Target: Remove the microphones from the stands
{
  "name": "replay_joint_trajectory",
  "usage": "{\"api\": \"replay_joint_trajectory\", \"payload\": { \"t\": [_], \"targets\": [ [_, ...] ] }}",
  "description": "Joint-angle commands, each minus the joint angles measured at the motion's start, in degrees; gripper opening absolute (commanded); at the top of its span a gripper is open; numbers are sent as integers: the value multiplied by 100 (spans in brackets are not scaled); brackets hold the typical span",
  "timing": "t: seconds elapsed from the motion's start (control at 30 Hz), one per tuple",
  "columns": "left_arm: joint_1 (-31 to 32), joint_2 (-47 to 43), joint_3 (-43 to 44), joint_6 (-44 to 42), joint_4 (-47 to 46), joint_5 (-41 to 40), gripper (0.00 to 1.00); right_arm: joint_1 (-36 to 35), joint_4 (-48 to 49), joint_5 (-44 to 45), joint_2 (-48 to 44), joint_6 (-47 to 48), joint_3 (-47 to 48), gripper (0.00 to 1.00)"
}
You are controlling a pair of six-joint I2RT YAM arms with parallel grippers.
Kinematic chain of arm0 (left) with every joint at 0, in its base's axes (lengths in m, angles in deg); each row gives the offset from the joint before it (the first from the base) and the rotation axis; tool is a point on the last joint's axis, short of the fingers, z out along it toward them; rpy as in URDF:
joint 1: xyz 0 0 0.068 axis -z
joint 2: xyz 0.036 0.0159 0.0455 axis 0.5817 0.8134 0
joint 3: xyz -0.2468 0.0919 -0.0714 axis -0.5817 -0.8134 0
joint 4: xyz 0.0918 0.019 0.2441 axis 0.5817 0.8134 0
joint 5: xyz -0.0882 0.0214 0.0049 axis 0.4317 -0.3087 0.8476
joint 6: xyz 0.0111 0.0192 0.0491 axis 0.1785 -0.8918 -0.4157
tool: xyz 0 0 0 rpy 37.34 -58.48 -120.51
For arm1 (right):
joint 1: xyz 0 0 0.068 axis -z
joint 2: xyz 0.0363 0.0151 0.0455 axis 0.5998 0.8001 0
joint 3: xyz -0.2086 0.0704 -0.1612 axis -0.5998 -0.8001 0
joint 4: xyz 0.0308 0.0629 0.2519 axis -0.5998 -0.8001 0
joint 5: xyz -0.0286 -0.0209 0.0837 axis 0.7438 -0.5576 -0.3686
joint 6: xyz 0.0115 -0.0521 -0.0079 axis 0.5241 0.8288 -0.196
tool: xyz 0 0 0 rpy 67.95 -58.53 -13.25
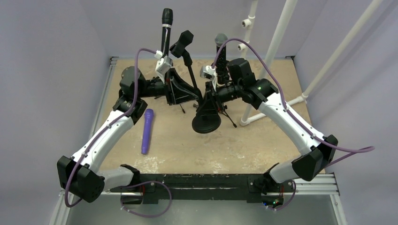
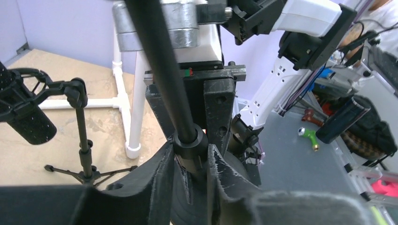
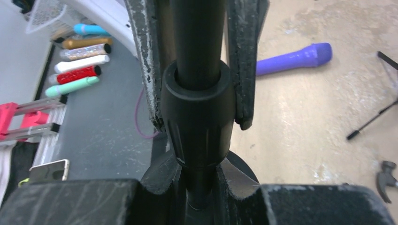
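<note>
Left gripper (image 2: 189,150): fingers are drawn in on the stand pole (image 2: 159,70) at its collar (image 2: 190,140). Pads sit against both sides, no gap visible.

Right gripper (image 1: 212,93): reaches in from the opposite side and is clamped on the same pole. Its fingers show just behind the collar in the left wrist view. Both grips sit low, well under the clip.

Microphone: grey mesh head, upright in the tripod's shock mount, behind the right wrist. Not lifted out, and neither gripper touches it. The held pole's clip is in plain view between the wrists, and it is empty.

Judgement: the double hold reads as keeping the stand up off the table, with no microphone in its clip. With both grippers on the pole none is free, so one would have to let go to reach the microphone.

Room to move:
- The round stand base (image 1: 206,123) is held up off the table (image 1: 187,150), with bare board in front.
- A tripod stand (image 2: 83,140) carrying the shock-mounted mic is just behind the right gripper, so that side is crowded.
- A tall black microphone (image 1: 167,21) stands behind the left wrist.
- A white pipe frame (image 1: 277,42) is near, on the microphone's right.
- A purple microphone (image 1: 147,131) lies by the left forearm, well apart from the stand.

Straight up looks the clearest way out.
</note>
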Motion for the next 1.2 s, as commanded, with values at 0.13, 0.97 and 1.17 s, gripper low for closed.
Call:
{"api": "replay_joint_trajectory", "payload": {
  "t": [0.13, 0.97, 1.17],
  "targets": [
    [20, -111, -241, 1154, -317, -1437, 0, -49, 358, 1443, -180, -96, 142, 0],
    [-175, -401, 415, -1123, 1145, -662, 91, -36, 442, -260, -328, -194, 3, 0],
    [-175, -148, 237, -958, 242, -6, 85, 17, 616, -981, -340, -396, -101, 0]
  ]
}}
